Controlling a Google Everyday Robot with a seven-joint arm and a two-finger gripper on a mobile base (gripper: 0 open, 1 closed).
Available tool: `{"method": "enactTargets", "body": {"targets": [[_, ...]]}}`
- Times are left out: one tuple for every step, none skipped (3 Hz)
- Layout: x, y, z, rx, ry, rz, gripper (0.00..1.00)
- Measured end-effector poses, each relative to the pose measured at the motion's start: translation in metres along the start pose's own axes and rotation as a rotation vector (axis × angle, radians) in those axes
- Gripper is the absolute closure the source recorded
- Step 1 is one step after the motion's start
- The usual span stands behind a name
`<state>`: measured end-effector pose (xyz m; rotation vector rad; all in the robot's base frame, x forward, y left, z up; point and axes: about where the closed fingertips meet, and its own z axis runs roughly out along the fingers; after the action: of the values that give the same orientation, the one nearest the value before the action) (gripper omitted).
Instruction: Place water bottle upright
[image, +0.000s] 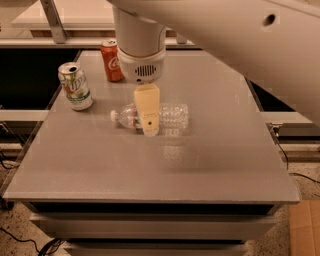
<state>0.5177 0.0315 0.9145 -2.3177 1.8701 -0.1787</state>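
Note:
The water bottle (173, 116) lies on its side in the middle of the grey table (210, 165), white cap pointing left, base to the right. It is clear and ribbed, with a coloured label band partly hidden behind the gripper. My gripper (148, 124) hangs straight down from the white arm and sits over the bottle's middle, its cream tip held well above the table surface. The bottle rests on the table.
A green-and-white soda can (75, 86) stands upright at the left edge. A red cola can (111, 60) stands upright at the back left. The large white arm (235, 45) crosses the upper right of the view.

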Motion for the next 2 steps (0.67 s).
{"method": "enactTargets", "body": {"targets": [[-0.009, -0.008, 0.019, -0.023, 0.027, 0.052, 0.0], [-0.012, -0.016, 0.035, -0.042, 0.019, 0.118, 0.0]]}}
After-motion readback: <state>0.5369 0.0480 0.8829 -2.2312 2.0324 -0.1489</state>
